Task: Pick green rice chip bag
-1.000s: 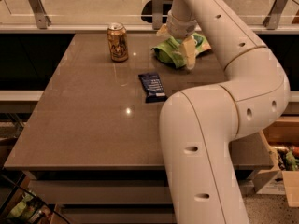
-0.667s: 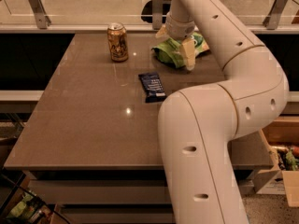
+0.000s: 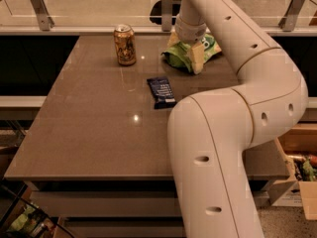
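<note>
Fingers (image 3: 197,58) closing on green rice chip bag (image 3: 177,59), tabletop (image 3: 99,118)

End effector (image 3: 186,57) slightly leftward over bag (image 3: 174,60)

- Green rice chip bag (image 3: 177,59): light green, with a darker green patch and white marks on the part at the right.
- Gripper (image 3: 184,56): pale cream-yellow, set down over the green rice chip bag at the table's far side.
- Arm (image 3: 233,148): off-white all over, dotted with small dark oval holes.
- Can (image 3: 124,44): gold with brownish print and a silver-grey top.
- Wrapped bar (image 3: 161,91): dark navy blue with faint pale lettering.
- Table (image 3: 99,133): glossy grey-brown top with a few small white glints; the edge is a paler beige.
- Railing posts (image 3: 39,6): dull metallic grey.
- Cardboard box (image 3: 297,187): tan brown, with green and red bits inside.
</note>
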Available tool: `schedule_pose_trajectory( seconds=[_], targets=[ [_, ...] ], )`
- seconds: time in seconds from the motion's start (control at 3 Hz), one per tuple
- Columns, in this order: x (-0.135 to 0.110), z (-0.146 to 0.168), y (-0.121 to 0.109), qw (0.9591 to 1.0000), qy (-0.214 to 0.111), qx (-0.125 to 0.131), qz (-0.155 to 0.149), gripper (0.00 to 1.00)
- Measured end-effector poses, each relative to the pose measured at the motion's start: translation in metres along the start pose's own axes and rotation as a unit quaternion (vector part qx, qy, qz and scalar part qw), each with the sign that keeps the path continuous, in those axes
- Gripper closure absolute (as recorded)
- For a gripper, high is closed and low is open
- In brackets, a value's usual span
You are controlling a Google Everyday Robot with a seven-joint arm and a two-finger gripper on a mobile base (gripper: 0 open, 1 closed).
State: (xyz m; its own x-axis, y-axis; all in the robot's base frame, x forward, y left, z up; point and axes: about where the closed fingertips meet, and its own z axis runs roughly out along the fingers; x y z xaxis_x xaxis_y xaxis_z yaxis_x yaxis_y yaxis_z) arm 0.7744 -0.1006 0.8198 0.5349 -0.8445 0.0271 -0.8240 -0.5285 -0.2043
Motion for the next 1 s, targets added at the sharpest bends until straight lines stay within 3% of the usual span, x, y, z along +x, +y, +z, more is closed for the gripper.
schedule_pose_trajectory(
  seconds=[0.67, 1.0],
  targets=[
    [0.0001, -0.0036, -0.0009, 1.0000, 0.000, 0.000, 0.000, 0.88],
    [0.0006, -0.0027, -0.0039, 1.0000, 0.001, 0.004, 0.000, 1.00]
  ],
)
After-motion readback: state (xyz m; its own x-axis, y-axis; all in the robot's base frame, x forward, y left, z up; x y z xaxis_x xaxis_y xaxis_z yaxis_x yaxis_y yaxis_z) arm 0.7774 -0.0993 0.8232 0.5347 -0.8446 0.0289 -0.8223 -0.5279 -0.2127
